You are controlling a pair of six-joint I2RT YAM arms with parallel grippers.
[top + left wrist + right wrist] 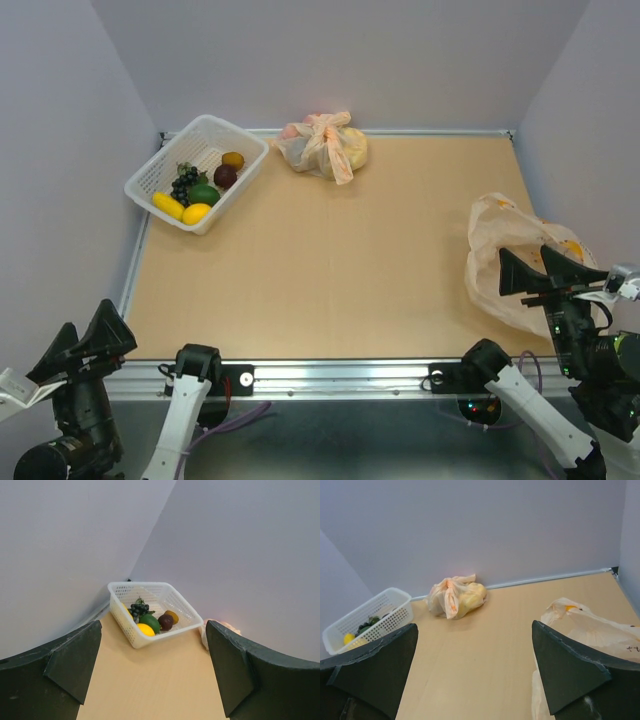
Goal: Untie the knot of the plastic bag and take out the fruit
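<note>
The plastic bag [505, 270] stands open and loose on the table at the right, with no knot showing; it also shows in the right wrist view [595, 630]. A small yellow-orange patch [570, 608] shows on it. The fruit sits in the white basket [160, 165]: grapes [185, 182], a green one [204, 194], plum [225, 176], kiwi [233, 160], banana-like [167, 205] and lemon-like [196, 213]. My right gripper [522, 252] hovers open over the bag's near part. My left gripper [85, 335] is open and empty at the near left corner.
A second peach bag [325, 145], knotted and bulging around a yellow lump, rests against the back wall; it shows in the right wrist view [456, 597]. The basket [127, 622] stands in the far left corner. Walls enclose the table on three sides.
</note>
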